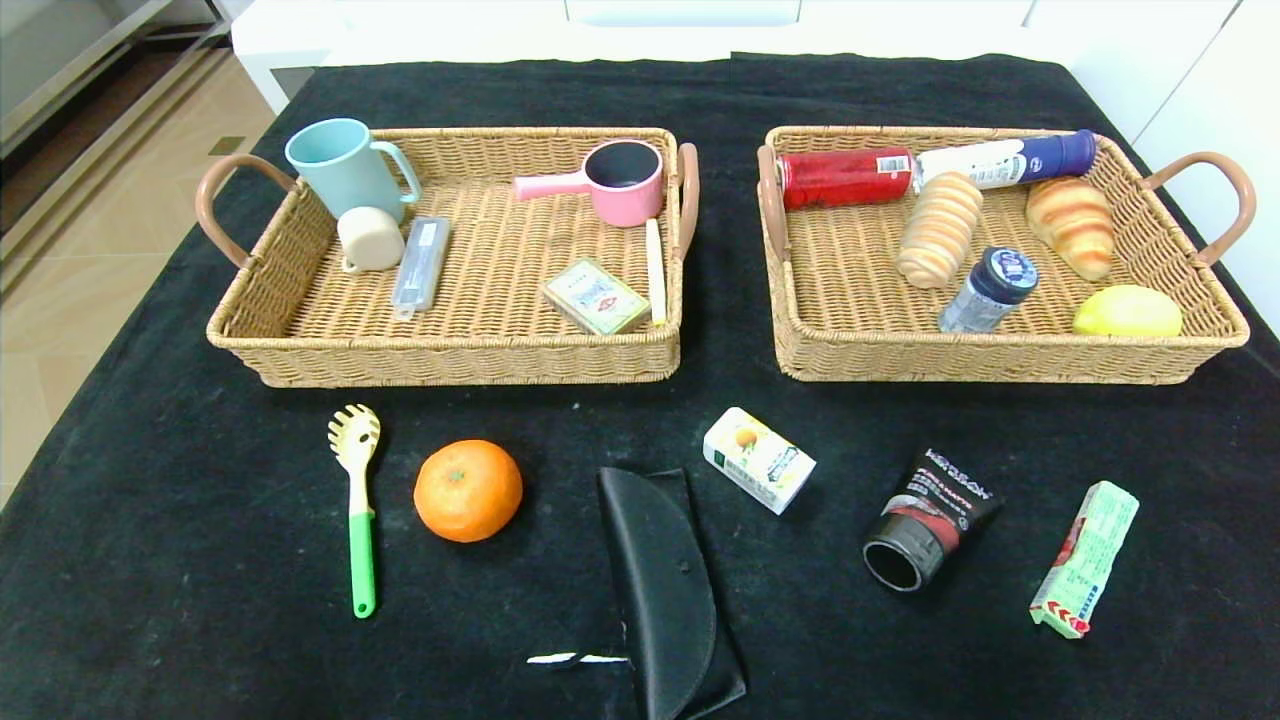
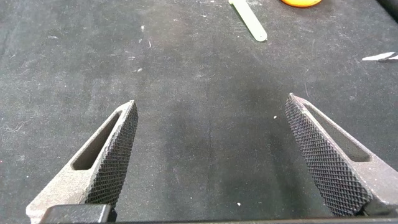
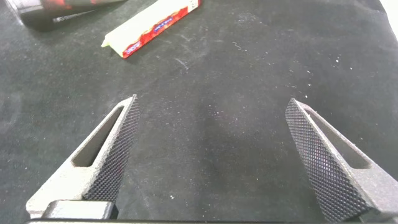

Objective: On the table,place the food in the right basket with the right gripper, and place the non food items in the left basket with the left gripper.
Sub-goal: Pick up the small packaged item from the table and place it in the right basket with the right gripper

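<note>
Black cloth covers the table point(image 1: 150, 560), and on it the sorting looks barely begun for the six loose things, though both wicker trays already hold goods. Farthest from either claw stand the left basket point(image 1: 300, 340), carrying a cup, a pink pan, a card pack and small bits, and the right basket point(image 1: 1000, 360), carrying a red can, breads, a jar and a lemon. Six things are still on the cloth in a row nearer the arms: the case point(image 1: 660, 590), the fork point(image 1: 358, 500), the tube point(image 1: 925, 520), the packet point(image 1: 1085, 560), the orange point(image 1: 468, 490) and the carton point(image 1: 758, 458). Neither arm shows from the head. In its own wrist view the left gripper point(image 2: 211, 155) hangs low over bare cloth, jaws spread wide and empty, with the fork handle point(image 2: 249, 20) and the orange's edge point(image 2: 301, 2) ahead of its tips. In its wrist view the right gripper point(image 3: 211, 155) is likewise wide and empty over bare cloth, the packet point(image 3: 155, 26) and tube point(image 3: 56, 9) ahead of it. By my reckoning, three food picks and three non-food picks remain.
</note>
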### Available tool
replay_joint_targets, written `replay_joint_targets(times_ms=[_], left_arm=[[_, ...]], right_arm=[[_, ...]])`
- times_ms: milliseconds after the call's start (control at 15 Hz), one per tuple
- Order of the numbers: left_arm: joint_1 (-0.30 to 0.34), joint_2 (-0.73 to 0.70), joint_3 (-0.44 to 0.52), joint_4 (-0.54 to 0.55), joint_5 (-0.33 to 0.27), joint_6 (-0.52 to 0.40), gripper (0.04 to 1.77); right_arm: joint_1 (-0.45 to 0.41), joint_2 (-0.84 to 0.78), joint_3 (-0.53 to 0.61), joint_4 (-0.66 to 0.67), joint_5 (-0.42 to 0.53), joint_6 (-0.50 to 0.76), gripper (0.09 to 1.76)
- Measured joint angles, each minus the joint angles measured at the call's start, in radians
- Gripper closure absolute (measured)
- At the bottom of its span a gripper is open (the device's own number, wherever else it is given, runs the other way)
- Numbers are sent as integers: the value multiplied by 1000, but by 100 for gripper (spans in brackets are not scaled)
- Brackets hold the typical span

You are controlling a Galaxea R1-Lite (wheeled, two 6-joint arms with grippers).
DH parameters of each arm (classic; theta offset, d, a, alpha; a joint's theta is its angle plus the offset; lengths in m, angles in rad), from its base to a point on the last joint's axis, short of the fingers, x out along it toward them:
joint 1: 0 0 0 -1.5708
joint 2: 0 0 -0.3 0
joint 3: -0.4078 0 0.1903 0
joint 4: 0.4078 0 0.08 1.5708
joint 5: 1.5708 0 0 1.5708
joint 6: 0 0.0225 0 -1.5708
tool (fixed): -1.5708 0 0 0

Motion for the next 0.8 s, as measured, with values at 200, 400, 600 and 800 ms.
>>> replay_joint_targets(times_ms=[200, 400, 600, 800], left_arm=[[0, 0, -1, -2, -3, 32, 9], [0, 29, -112, -13, -58, -77, 9], [-34, 167, -291, -21, -133, -164, 9], [-188, 343, -433, -36, -174, -166, 9]], right_arm=[[-1, 11, -3, 9, -11, 11, 14], [1, 55, -87, 27, -1, 57, 14], [11, 188, -238, 26, 67, 80, 14], [16, 341, -357, 22, 163, 77, 14]])
